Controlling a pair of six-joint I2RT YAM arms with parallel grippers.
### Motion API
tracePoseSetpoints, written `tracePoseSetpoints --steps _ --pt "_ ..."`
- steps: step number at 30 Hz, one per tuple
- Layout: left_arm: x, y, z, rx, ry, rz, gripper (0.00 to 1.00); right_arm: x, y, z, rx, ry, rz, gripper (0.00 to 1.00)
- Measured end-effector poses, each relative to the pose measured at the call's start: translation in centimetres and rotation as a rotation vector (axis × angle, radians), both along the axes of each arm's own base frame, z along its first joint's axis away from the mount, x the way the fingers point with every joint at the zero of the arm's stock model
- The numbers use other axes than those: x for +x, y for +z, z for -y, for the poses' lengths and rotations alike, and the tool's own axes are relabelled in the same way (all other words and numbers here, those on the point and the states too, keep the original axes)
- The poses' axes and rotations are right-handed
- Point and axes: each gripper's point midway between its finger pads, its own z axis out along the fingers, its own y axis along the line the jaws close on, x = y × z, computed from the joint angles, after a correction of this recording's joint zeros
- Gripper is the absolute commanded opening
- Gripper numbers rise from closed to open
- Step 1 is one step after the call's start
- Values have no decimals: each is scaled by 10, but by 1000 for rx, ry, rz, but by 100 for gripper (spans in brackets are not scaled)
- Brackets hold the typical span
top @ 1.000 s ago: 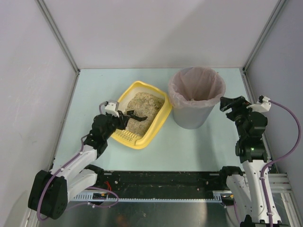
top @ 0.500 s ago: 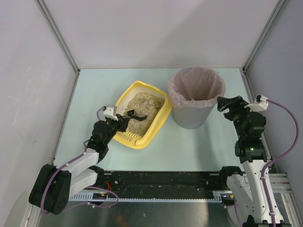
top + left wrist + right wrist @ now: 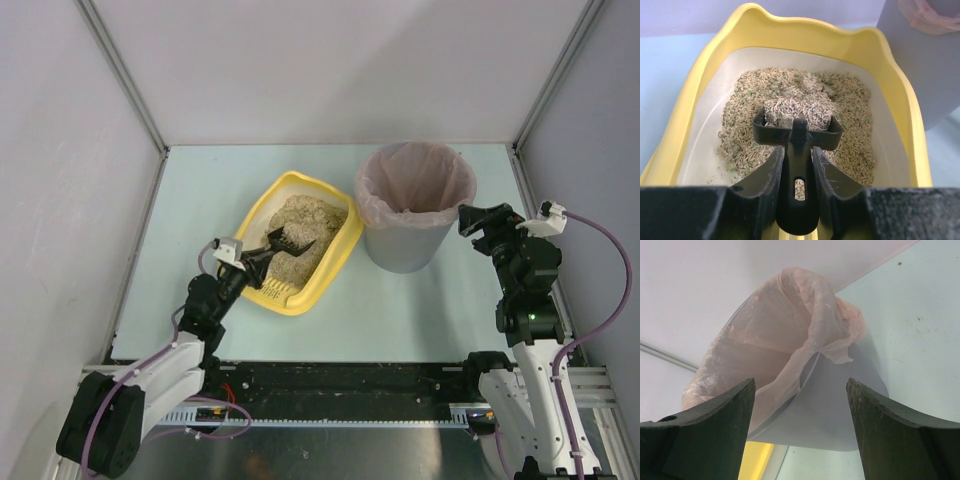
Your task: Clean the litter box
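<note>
The yellow litter box (image 3: 335, 262) lies left of centre, with beige litter (image 3: 305, 222) heaped inside; the left wrist view looks into it (image 3: 900, 107). My left gripper (image 3: 258, 262) is at the box's near, slotted end, shut on the handle of a black scoop (image 3: 286, 242). In the left wrist view the handle (image 3: 796, 200) is pinched in my left gripper (image 3: 797, 156), and the scoop's head (image 3: 797, 131) rests in the litter (image 3: 850, 125) with a clump of it inside. My right gripper (image 3: 481, 219) stands open, empty, just right of the bin; in its wrist view the right gripper (image 3: 800, 386) frames the bin's wall.
A grey round bin (image 3: 412, 240) with a pinkish liner (image 3: 440, 178) stands right of the litter box, nearly touching it, and fills the right wrist view as the bin (image 3: 840, 415) and its liner (image 3: 790, 330). Enclosure walls and frame posts (image 3: 128, 85) surround the pale table (image 3: 400, 310).
My left arm has turned a little, its wrist lower in view, with the scoop still held over the litter. The right gripper edged slightly left toward the bin.
</note>
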Motion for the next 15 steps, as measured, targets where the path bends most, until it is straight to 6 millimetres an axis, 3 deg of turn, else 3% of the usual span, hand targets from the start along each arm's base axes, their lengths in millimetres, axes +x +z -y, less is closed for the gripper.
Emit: tracePoseSetpoints --steps 7,15 --pt "-7 14 1 -6 -22 76 0 0 0 1 0 -6 0 78" --pt "-8 49 -13 -45 36 199 0 0 0 0 -1 -6 1 78"
